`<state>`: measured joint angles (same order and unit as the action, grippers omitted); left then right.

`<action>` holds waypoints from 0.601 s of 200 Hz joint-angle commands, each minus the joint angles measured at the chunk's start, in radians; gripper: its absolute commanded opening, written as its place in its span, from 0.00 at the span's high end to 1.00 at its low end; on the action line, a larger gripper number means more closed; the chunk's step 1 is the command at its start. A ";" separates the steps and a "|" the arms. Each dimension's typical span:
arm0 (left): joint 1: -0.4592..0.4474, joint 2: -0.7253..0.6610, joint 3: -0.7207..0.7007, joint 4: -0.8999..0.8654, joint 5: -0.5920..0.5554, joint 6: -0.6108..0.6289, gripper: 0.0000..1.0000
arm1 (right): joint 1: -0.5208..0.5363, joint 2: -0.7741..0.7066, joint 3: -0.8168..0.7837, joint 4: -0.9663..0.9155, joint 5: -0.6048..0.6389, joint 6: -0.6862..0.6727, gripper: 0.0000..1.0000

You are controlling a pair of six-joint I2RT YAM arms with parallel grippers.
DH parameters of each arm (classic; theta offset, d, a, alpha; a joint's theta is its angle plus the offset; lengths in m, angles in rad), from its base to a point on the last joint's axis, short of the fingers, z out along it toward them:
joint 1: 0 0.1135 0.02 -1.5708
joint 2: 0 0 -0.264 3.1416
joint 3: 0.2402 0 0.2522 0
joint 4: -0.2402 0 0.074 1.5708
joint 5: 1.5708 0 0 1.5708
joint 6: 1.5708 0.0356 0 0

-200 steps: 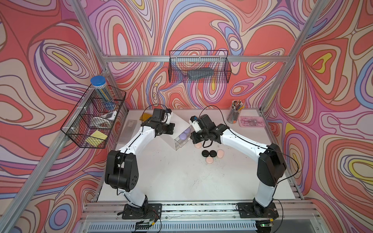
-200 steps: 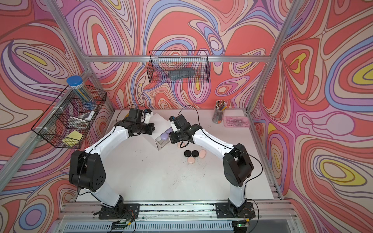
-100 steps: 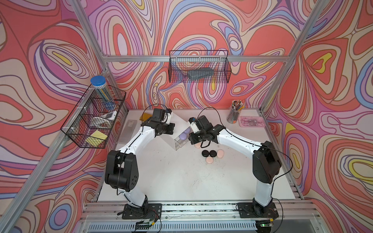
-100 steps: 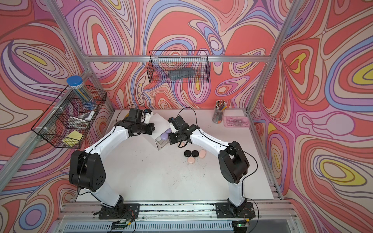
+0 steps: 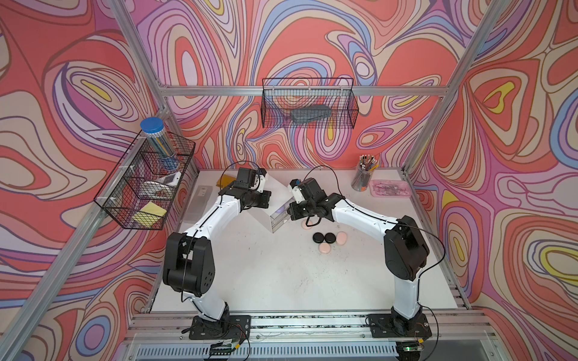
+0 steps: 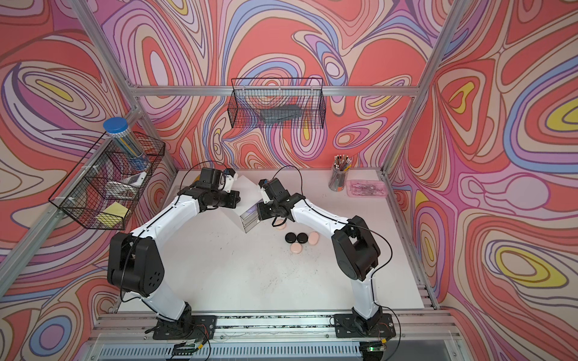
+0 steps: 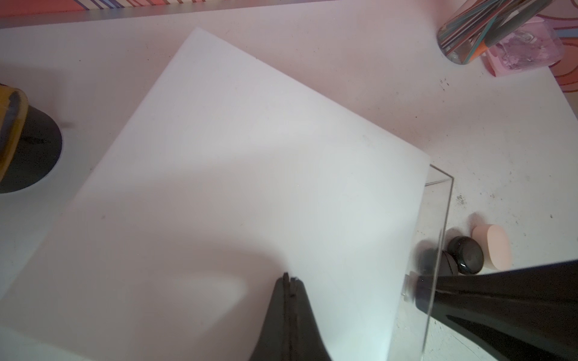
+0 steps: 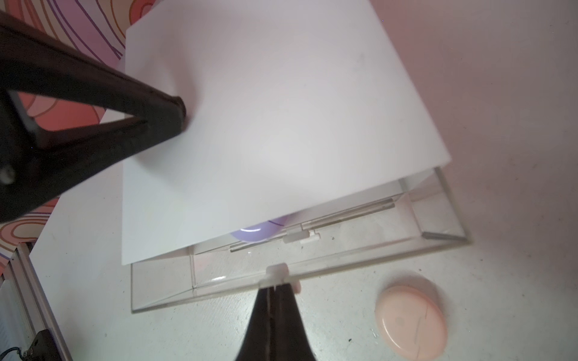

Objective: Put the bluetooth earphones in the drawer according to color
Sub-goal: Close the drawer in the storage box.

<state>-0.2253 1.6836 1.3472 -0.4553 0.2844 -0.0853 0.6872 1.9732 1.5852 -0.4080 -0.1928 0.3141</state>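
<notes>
While the left gripper [image 7: 289,278] rests clenched on the white top of the drawer cabinet [image 5: 278,198], the right gripper [image 8: 273,287] is clenched too, its tips at the handle of a pulled-out clear drawer [image 8: 344,259]. 2 lilac earphone cases sit in it. At the cabinet's 4 o'clock on the table [image 5: 281,281] lie 3 pink cases [image 5: 324,248] and 2 black cases [image 5: 318,238]; 1 pink case lies just beside the open drawer.
</notes>
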 commanded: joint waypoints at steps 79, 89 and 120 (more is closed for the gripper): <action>-0.013 0.047 -0.012 -0.125 -0.005 0.009 1.00 | 0.005 0.065 0.057 0.074 -0.014 0.037 1.00; -0.013 0.048 -0.013 -0.125 -0.006 0.011 1.00 | 0.005 0.072 0.069 0.072 -0.017 0.039 1.00; -0.014 0.051 -0.011 -0.126 -0.011 0.012 1.00 | 0.005 0.075 0.080 0.074 -0.020 0.040 1.00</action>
<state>-0.2302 1.6840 1.3472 -0.4553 0.2844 -0.0853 0.6868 2.0281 1.6382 -0.3611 -0.2073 0.3466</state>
